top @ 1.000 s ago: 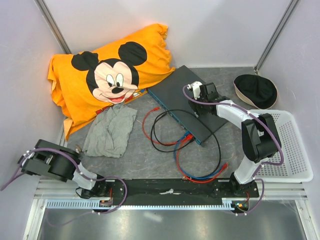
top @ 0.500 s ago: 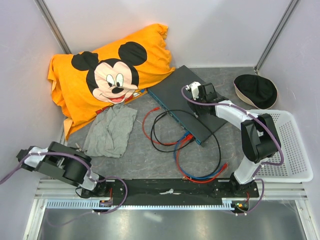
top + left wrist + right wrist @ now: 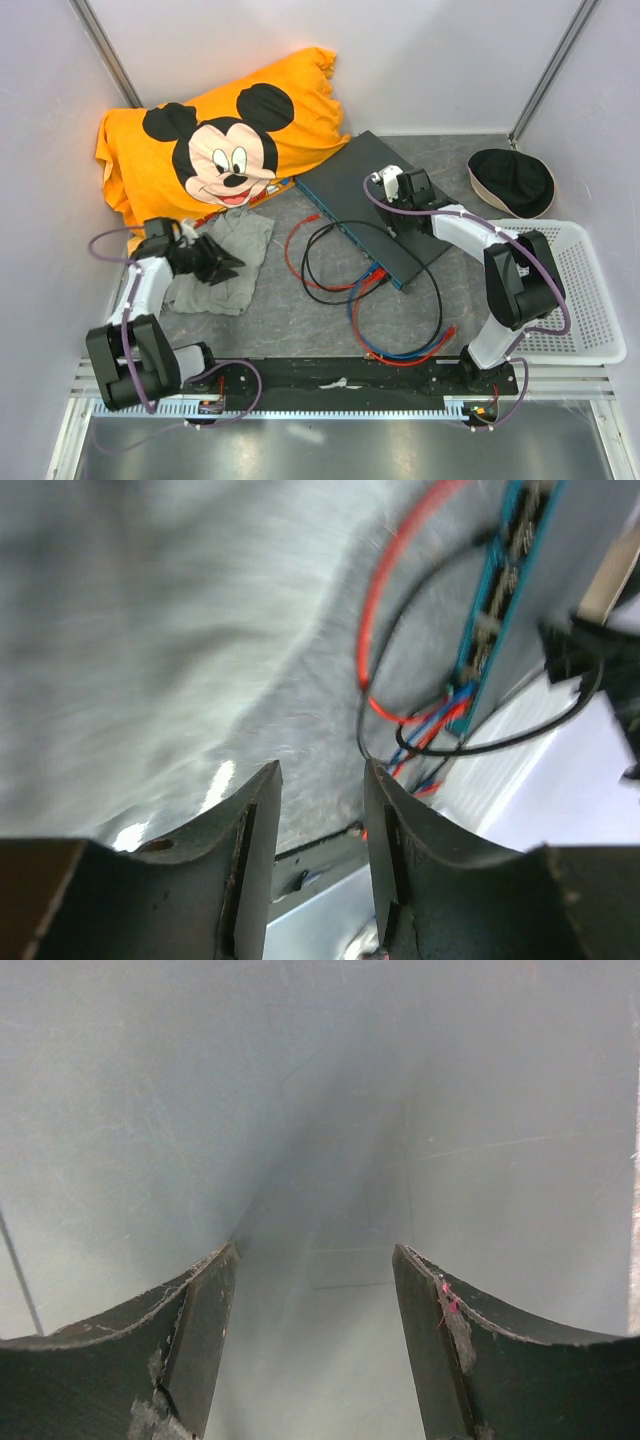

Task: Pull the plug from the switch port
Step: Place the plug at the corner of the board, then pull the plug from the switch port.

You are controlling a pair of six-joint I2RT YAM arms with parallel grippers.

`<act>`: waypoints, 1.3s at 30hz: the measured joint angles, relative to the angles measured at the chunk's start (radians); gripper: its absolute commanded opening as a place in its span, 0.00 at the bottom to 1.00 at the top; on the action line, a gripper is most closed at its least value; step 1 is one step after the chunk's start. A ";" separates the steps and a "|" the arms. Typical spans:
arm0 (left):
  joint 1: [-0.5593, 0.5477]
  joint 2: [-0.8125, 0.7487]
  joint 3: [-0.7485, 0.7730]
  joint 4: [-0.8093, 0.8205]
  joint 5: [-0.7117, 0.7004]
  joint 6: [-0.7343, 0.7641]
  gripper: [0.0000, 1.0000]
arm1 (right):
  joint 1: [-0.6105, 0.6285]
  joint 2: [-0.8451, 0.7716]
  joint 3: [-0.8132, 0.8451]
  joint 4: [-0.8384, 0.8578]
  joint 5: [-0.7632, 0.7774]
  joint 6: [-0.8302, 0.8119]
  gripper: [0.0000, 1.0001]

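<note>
View from above: a grey table inside pale walls, two robot arms bolted at its near edge.

The switch, a flat dark grey metal box, lies at an angle a little right of centre, toward the far side. Its narrow teal face looks toward the near left. At the near end of that face, plugs sit in the sockets, and from them a tangle of red, black and blue cables loops over the table.

The right pincer is on top of the switch. In its wrist view the right pincer has its fingers apart, with only the box's plain grey lid between them.

The left arm reaches to the left side, where the left pincer is over a crumpled grey cloth. In its wrist view (smeared by motion) the left pincer is apart and holds nothing. Past it the teal face shows its row of sockets, with the cables meeting it.

At the far left lies a big orange pillow printed with Mickey Mouse's face. A bit of red print under the chin cannot be read. A black round cap sits at the far right, and a white perforated basket stands at the right edge.
</note>
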 measured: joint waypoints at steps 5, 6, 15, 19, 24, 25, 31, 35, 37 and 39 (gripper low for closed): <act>-0.226 0.166 0.097 0.124 -0.017 -0.075 0.46 | -0.006 -0.025 -0.024 -0.006 -0.022 0.028 0.74; -0.258 0.213 0.141 0.153 -0.029 -0.087 0.46 | -0.012 -0.029 -0.026 -0.013 -0.030 0.037 0.74; -0.646 0.460 0.474 0.321 -0.082 -0.072 0.47 | -0.061 -0.047 -0.029 -0.072 -0.083 0.097 0.74; -0.747 0.562 0.514 0.376 -0.088 -0.080 0.47 | -0.071 -0.050 -0.035 -0.077 -0.094 0.095 0.75; -0.738 0.653 0.500 0.409 -0.107 -0.124 0.47 | -0.076 -0.058 -0.037 -0.083 -0.084 0.076 0.75; -0.736 0.657 0.492 0.426 -0.105 -0.134 0.47 | -0.079 -0.062 -0.037 -0.093 -0.082 0.074 0.75; -0.762 0.670 0.477 0.562 -0.054 -0.139 0.47 | -0.108 -0.112 -0.048 -0.176 -0.089 0.096 0.75; -0.839 0.719 0.518 0.589 -0.043 -0.082 0.48 | -0.118 -0.179 -0.114 -0.176 -0.144 0.161 0.75; -0.869 0.744 0.528 0.594 -0.042 -0.065 0.48 | -0.118 -0.185 -0.148 -0.161 -0.164 0.195 0.75; -0.886 0.757 0.528 0.589 -0.032 -0.058 0.48 | -0.119 -0.192 -0.158 -0.149 -0.168 0.204 0.75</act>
